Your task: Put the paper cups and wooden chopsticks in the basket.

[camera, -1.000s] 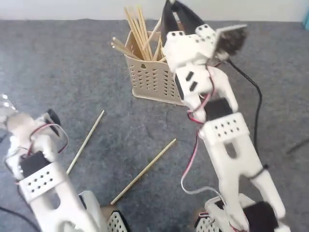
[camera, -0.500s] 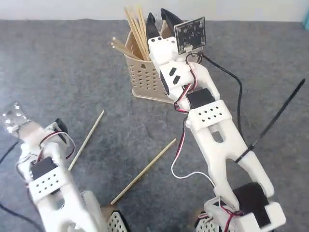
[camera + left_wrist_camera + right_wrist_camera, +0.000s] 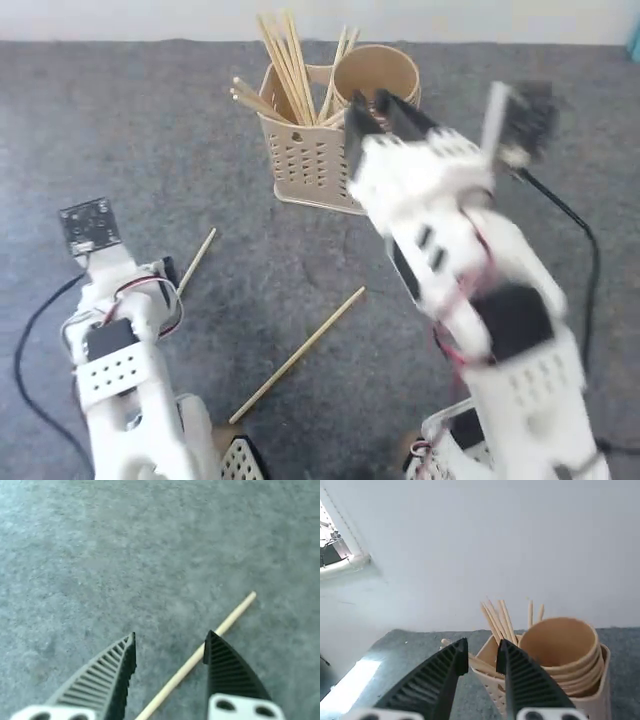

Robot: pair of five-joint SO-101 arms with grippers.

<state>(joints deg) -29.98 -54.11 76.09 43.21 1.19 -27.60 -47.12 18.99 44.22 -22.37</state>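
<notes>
– What do the loose sticks look like?
– Two thin, pale, straight wooden sticks, flat on the grey bench. The left chopstick and the middle chopstick both run slantwise, near end to the left, far end to the right, roughly parallel and well apart.
– And the pincers?
– The left pincer is spread wide, grasping nothing, low over the left chopstick, which runs close along one finger.
– The right one?
– The right pincer is parted a little and empty, raised near the basket.
– What's in the basket?
– Stacked tan cups sit mouth up, beside a bundle of chopsticks standing on end and fanning outward.
</notes>
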